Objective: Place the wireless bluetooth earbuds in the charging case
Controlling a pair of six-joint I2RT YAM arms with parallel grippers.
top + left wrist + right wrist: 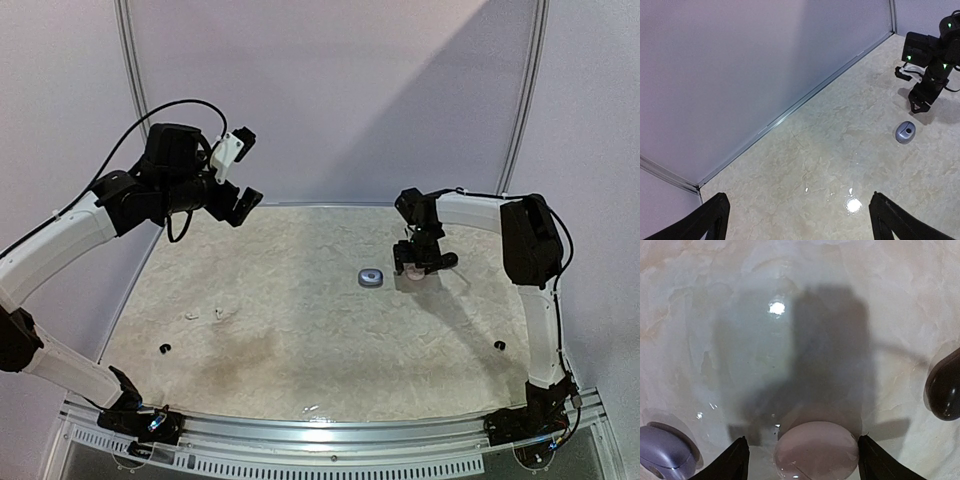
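DESK: So, what is the right gripper (425, 262) doing?

PHOTOGRAPHER: It is lowered to the pale marbled tabletop (300, 370), jaws apart, straddling a pale pink, rounded plastic charging case (815, 450). A gap shows on one side, so nothing is clamped. A blue-grey oval case (371, 278) lies just beside it. A glossy black rounded thing (945, 390) sits on the other side, and I cannot tell what it is.

DESK: And the earbuds?

PHOTOGRAPHER: Well apart from all that. A pair of tiny white plastic earbuds (190, 316) lies loose towards the table's left side. A small black speck (165, 348) near the left edge and a second black speck (499, 345) near the right may be buds too. The left gripper (240, 205) hangs high over the left side, spread wide and empty.

DESK: How will they handle?

PHOTOGRAPHER: By my reckoning they are featherlight, hard and slick. Pinch gently across the fatter body, or a bud could squirt away. The domed case looks just as slippery and is best taken low, across its widest middle.
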